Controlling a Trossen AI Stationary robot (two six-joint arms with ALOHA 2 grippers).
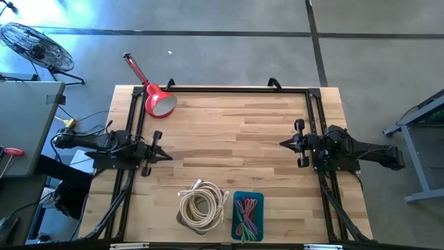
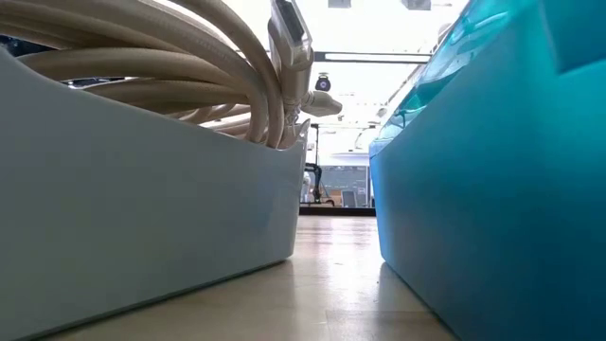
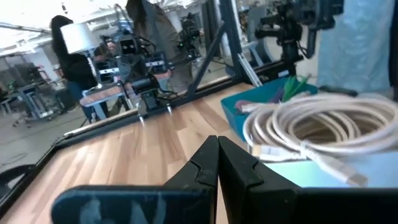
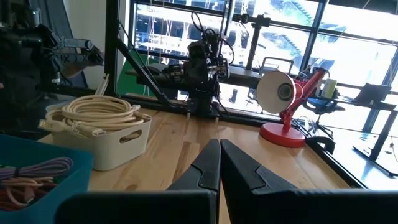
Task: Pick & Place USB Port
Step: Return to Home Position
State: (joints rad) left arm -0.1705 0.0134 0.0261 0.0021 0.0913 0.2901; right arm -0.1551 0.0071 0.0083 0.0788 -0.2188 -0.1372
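We judge the USB cables (image 1: 247,215), heaped in the white bin (image 1: 248,194) at lower centre, light and limp — best pinched at a plug — while the left gripper (image 1: 166,156) and right gripper (image 1: 283,144) sit clenched, empty.

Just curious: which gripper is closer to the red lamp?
Left. The left gripper is close to the lamp, on the same side of the table; the right gripper is far across it.
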